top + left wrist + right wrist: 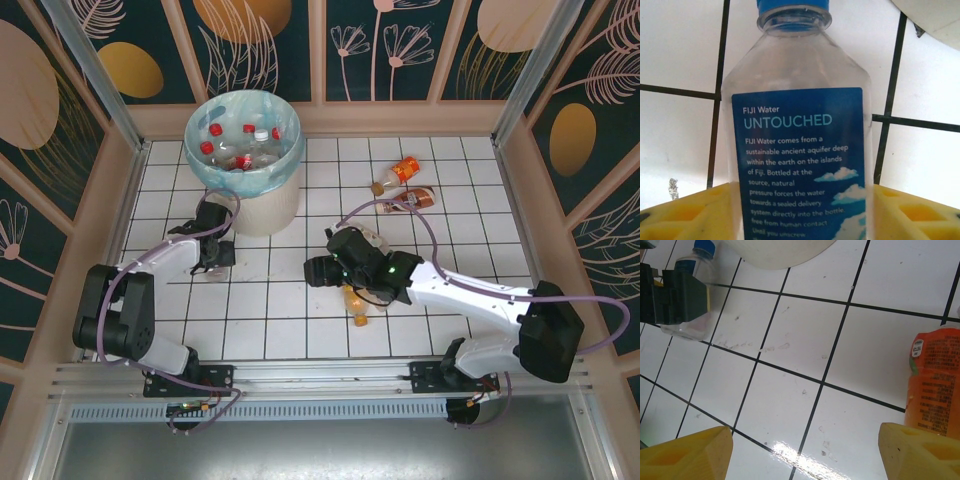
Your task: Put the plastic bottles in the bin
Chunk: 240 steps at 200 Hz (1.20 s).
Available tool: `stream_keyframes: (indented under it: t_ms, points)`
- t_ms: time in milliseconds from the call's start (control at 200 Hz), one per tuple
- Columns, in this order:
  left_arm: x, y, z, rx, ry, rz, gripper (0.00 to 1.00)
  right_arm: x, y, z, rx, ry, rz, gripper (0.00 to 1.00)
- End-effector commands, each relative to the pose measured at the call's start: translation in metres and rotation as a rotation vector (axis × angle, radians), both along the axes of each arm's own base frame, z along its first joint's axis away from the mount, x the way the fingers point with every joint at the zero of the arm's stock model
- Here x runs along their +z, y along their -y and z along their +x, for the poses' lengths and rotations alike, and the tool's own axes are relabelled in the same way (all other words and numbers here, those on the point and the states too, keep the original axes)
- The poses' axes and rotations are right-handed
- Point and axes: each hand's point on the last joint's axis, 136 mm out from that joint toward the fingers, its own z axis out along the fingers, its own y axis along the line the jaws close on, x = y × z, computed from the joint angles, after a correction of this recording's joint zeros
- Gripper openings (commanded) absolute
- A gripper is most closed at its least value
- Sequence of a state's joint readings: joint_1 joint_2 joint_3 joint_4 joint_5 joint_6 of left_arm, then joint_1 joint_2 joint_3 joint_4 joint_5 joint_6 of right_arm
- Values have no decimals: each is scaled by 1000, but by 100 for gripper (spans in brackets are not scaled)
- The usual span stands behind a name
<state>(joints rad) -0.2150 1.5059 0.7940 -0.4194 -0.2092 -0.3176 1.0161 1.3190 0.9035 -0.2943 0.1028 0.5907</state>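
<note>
**A:** What's over on the left?

**B:** The left gripper [214, 262] is low over the white tiled table [270, 325], just in front of the bin [268, 212]. Its yellow fingers [685, 215] sit on both sides of a water bottle [797, 125], and it is closing on that.

**A:** What does the bottle look like?

**B:** It's clear plastic with a blue cap and a blue label in white lettering. The cap end points toward the bin's wall, which is close by. I can't tell whether the bottle rests on the tiles or is lifted off them.

**A:** And the bin?

**B:** It's round and cream-sided, with a pale blue-green bag [196, 150] folded over the rim, and it stands at the back left of the table. A heap of clear bottles [240, 152] lies inside, mostly with red caps and one with a white cap.

**A:** What's in the middle?

**B:** The right gripper [318, 270] is there with its fingers spread wide and only bare tile between them. An orange bottle [935, 380] with a printed label lies just beside its right finger, partly under that arm in the overhead view.

**A:** Anything further right?

**B:** Two more lie near the back, almost touching each other: an orange-topped bottle [400, 172] and a brownish bottle [418, 198]. Both are well apart from the grippers, and the right arm's cable loops near them.
</note>
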Motion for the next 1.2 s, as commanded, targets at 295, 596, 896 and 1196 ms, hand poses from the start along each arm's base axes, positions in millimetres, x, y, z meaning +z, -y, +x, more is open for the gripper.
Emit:
stream_keyframes:
  t_ms: [295, 596, 896, 1196]
  points:
    - [58, -13, 0, 100, 142, 7, 52, 16, -8, 8, 11, 37, 31, 77]
    - [157, -40, -19, 301, 471, -39, 42, 25, -13, 12, 26, 66, 33, 77]
    - [306, -67, -24, 343, 830, 45, 30, 30, -13, 15, 16, 81, 38, 77]
    - [439, -13, 47, 59, 1081, -82, 27, 37, -17, 23, 0, 104, 39, 77]
